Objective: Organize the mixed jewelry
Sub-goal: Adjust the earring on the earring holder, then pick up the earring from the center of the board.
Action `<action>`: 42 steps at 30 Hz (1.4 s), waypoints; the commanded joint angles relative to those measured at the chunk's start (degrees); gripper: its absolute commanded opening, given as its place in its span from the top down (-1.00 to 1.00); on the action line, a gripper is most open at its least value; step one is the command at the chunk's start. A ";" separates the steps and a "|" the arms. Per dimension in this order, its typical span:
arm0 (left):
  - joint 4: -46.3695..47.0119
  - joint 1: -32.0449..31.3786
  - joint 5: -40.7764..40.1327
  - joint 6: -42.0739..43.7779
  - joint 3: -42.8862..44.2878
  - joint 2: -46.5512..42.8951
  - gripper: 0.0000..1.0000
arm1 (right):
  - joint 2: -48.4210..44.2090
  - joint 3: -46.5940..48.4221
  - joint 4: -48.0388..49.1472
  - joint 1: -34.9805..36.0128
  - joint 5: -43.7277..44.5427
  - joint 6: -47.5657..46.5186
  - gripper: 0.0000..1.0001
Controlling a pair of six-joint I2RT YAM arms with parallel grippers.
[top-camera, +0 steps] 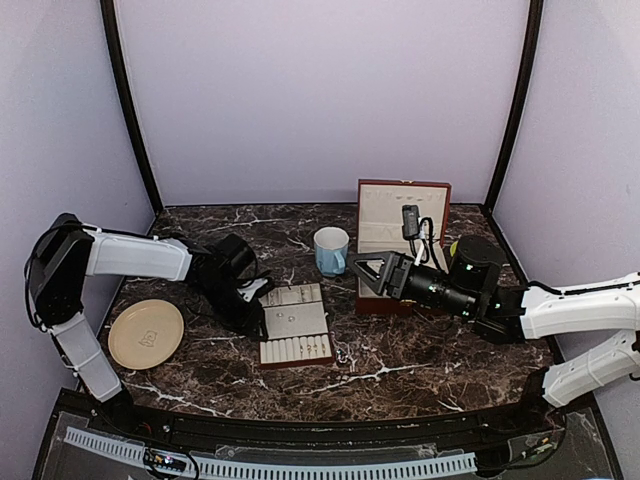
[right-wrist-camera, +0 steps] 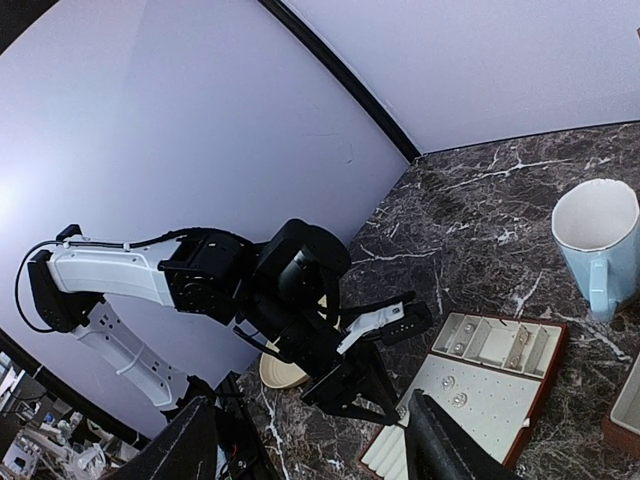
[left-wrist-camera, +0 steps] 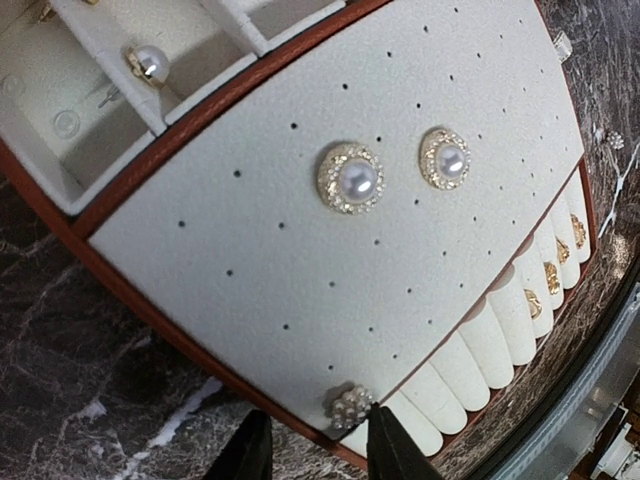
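Covering the scene: dark marble-look tabletop (top-camera: 420,365), lilac walls, black corner posts. Cream tray (left-wrist-camera: 250,290) at mug's (top-camera: 331,250) 7 o'clock holds mixed jewelry (left-wrist-camera: 350,178), pearl studs (left-wrist-camera: 445,158) and gold rings. L gripper (left-wrist-camera: 315,432) part-open astride cluster stud (left-wrist-camera: 350,407), no firm hold seen; finger bases cut off at btm. R gripper (top-camera: 362,270) spread wide, empty.

A beige round plate (top-camera: 146,334) lies near the left edge of the dark marble worktop (top-camera: 400,360). A cream slotted tray with red-brown rim (top-camera: 310,325) is at the centre. Behind it stand a pale blue mug (top-camera: 331,250) and an open red-brown box (top-camera: 380,215).
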 commanded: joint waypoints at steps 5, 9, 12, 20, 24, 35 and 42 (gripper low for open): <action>1.06 0.23 -1.56 1.34 0.89 -1.42 0.29 | -0.25 1.27 0.66 0.02 0.63 -0.15 -0.28; 2.66 0.22 -2.86 1.33 0.01 -5.37 0.12 | -1.16 1.72 -2.88 0.02 1.31 -0.63 -0.27; 3.87 0.23 -7.10 1.43 -0.72 -10.17 -0.03 | -2.83 1.75 -9.11 0.02 2.28 -1.22 -0.27; 6.08 3.41 -12.28 1.45 -0.34 -20.12 -0.37 | -6.30 5.66 -39.04 1.49 9.36 -1.32 -0.24; 6.77 8.40 -7.89 1.80 1.48 -20.24 -0.39 | -1.77 9.76 -50.97 3.34 12.40 1.55 -0.20; 17.33 16.54 -8.49 7.63 0.06 -25.26 -0.40 | 18.15 21.53 -69.08 5.57 15.34 7.42 -0.04; 22.87 16.56 -9.20 7.97 -6.39 -26.99 -0.42 | 21.50 19.71 -66.60 5.91 13.22 9.77 0.15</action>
